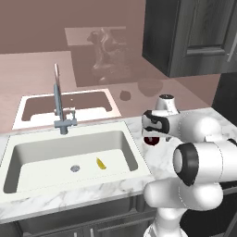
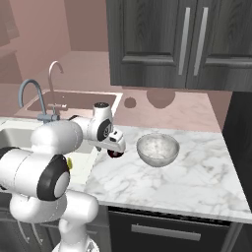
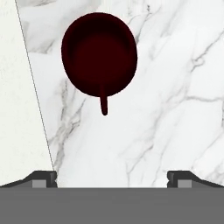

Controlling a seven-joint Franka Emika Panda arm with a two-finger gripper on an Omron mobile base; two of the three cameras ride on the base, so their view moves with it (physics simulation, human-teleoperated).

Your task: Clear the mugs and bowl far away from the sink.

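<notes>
Nearest, at 7 and 5 o'clock of the hand view: two dark fingertips (image 3: pixel 43 177) of the gripper (image 3: pixel 112 177), spread almost as wide as the frame, bare marble between, clasping nothing. Beyond them, toward 12 o'clock, a dark red mug (image 3: pixel 98 54) seen from straight above, upright, thin handle pointing back to 6 o'clock. Stands apart from both tips, with a stretch of white-veined counter (image 3: pixel 166 109) in between. Along 9 o'clock, a pale strip of the sink (image 3: pixel 17 109) rim, its straight edge passing just beside the mug's left flank. Open marble from 1 through 5 o'clock.

From the right base view: bowl (image 2: pixel 157 149) at 3 o'clock of the mug, near but not touching, a gap of counter between. Wide free marble past the bowl toward 3 and 5 o'clock, ending at the counter's front edge and at a dark panel (image 2: pixel 241 138) on the right. Dark cabinets (image 2: pixel 182 39) overhead, well above the bowl.

From the left base view: sink basin at 9 o'clock of the arm, faucet (image 1: pixel 59 106) at its back rim, grey drain (image 1: pixel 75 168) and a small yellow scrap (image 1: pixel 100 163) on its floor, near each other.

Hard to make out: mug mostly covered by the hand in both base views, just a dark red sliver under it. Mug's inside lost in shadow, contents not to be told. Sink's left end cut off by the frame in the right base view, much of the basin covered by the arm. Pink wall (image 1: pixel 28 69) behind the counter gives blurred mirror shapes, too dim to name.
</notes>
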